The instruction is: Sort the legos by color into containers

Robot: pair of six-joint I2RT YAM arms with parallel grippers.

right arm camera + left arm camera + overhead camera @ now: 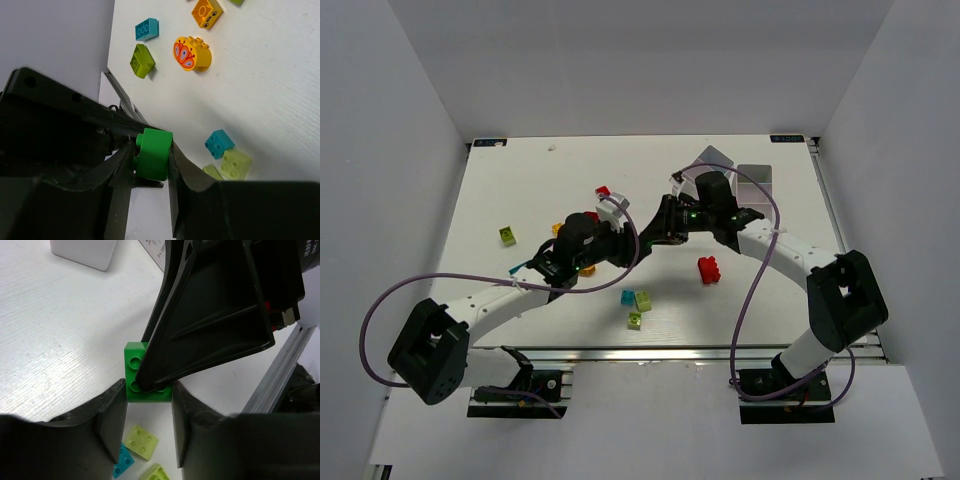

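A green lego (135, 371) hangs above the table between the two arms, and the right gripper grips it. My left gripper (148, 390) is letting go of its sides. My right gripper (151, 150) is shut on the same green lego (152, 152), and one of its fingers (210, 325) covers the studs. In the top view the left gripper (635, 240) and the right gripper (655, 237) meet at mid-table, and the brick is hidden there. Two white containers (755, 180) (715, 158) stand at the back right.
Loose legos lie on the table: a red one (708, 270), a cyan one (628, 297) with lime ones (643, 300) (634, 320) under the grippers, a lime one (507, 236) at the left, and a red one (603, 192) farther back. A yellow butterfly brick (192, 52) and an orange brick (207, 12) lie nearby.
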